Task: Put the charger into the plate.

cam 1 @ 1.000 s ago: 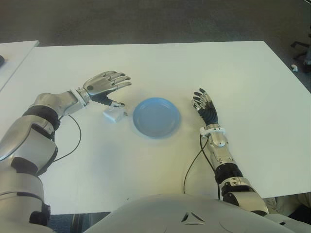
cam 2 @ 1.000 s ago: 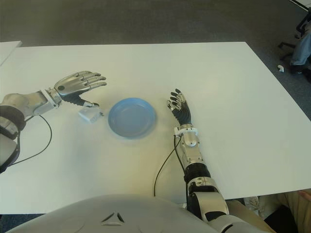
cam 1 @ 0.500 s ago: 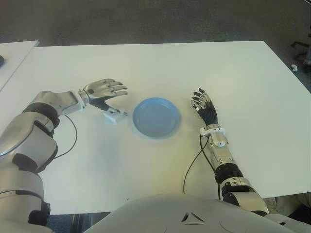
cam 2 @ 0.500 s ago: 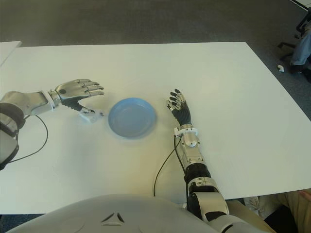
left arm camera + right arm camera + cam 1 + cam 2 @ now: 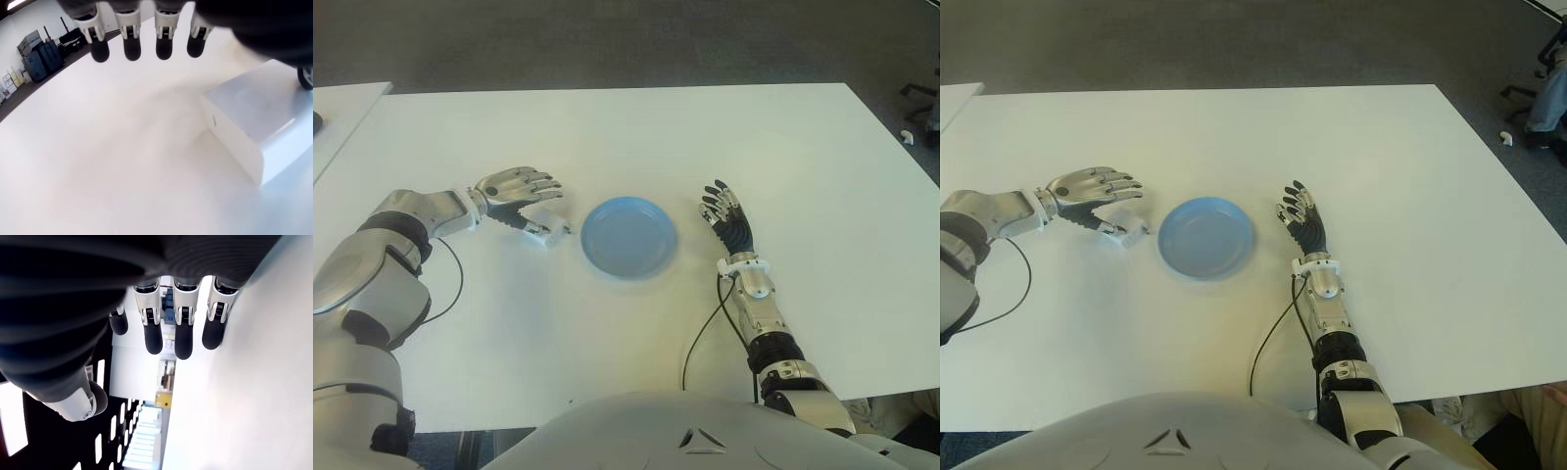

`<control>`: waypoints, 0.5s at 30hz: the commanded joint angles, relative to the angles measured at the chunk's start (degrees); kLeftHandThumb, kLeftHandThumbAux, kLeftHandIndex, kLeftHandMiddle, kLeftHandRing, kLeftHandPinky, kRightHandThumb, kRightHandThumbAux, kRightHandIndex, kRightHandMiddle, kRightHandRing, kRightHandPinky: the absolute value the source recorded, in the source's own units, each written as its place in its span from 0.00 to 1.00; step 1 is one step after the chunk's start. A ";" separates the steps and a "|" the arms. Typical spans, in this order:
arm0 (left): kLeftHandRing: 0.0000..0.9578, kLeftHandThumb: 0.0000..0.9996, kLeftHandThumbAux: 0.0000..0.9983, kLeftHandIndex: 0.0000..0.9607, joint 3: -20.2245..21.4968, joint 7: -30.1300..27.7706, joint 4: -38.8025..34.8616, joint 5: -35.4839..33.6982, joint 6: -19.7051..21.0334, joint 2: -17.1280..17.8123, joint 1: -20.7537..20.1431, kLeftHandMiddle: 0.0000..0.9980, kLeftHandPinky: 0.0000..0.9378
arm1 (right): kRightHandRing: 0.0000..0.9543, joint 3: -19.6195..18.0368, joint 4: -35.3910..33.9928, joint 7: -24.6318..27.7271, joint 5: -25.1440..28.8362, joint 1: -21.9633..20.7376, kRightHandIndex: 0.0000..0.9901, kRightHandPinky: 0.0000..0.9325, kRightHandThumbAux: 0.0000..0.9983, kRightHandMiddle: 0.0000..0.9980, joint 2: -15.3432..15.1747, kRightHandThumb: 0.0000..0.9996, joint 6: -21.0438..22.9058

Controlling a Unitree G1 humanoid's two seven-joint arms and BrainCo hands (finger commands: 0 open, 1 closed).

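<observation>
A small white charger (image 5: pixel 548 233) lies on the white table (image 5: pixel 607 137), just left of the blue plate (image 5: pixel 628 237). My left hand (image 5: pixel 521 188) hovers low over the charger's left part and hides some of it. In the left wrist view the charger (image 5: pixel 259 122) is a white block below the straight fingers (image 5: pixel 164 46), with the thumb tip at its far edge. The fingers are spread and do not close on it. My right hand (image 5: pixel 726 213) shows to the right of the plate, fingers straight, holding nothing.
The plate holds nothing. A second white table (image 5: pixel 342 108) stands at the far left. Thin black cables (image 5: pixel 698 338) trail from the left wrist (image 5: pixel 450 284) and the right wrist. Dark floor lies beyond the table's far edge.
My left hand has come down and drawn slightly left, from above the charger to close over it. The charger, the plate and the right hand have kept their places.
</observation>
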 commanded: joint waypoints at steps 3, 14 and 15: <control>0.00 0.48 0.15 0.00 -1.28 -2.92 0.24 0.30 -0.18 -0.63 2.30 0.00 0.00 | 0.20 0.13 1.49 0.12 0.19 2.57 0.04 0.23 0.64 0.18 0.02 0.68 1.94; 0.00 0.48 0.15 0.00 -1.86 -2.78 -0.07 0.21 -0.73 -0.08 3.94 0.00 0.00 | 0.19 0.11 0.37 0.24 0.40 3.14 0.04 0.23 0.64 0.17 0.04 0.66 2.55; 0.00 0.48 0.15 0.00 -1.89 -2.80 -0.12 0.17 -0.78 -0.05 4.00 0.00 0.00 | 0.19 0.12 0.29 0.23 0.38 3.18 0.04 0.23 0.64 0.17 0.03 0.66 2.61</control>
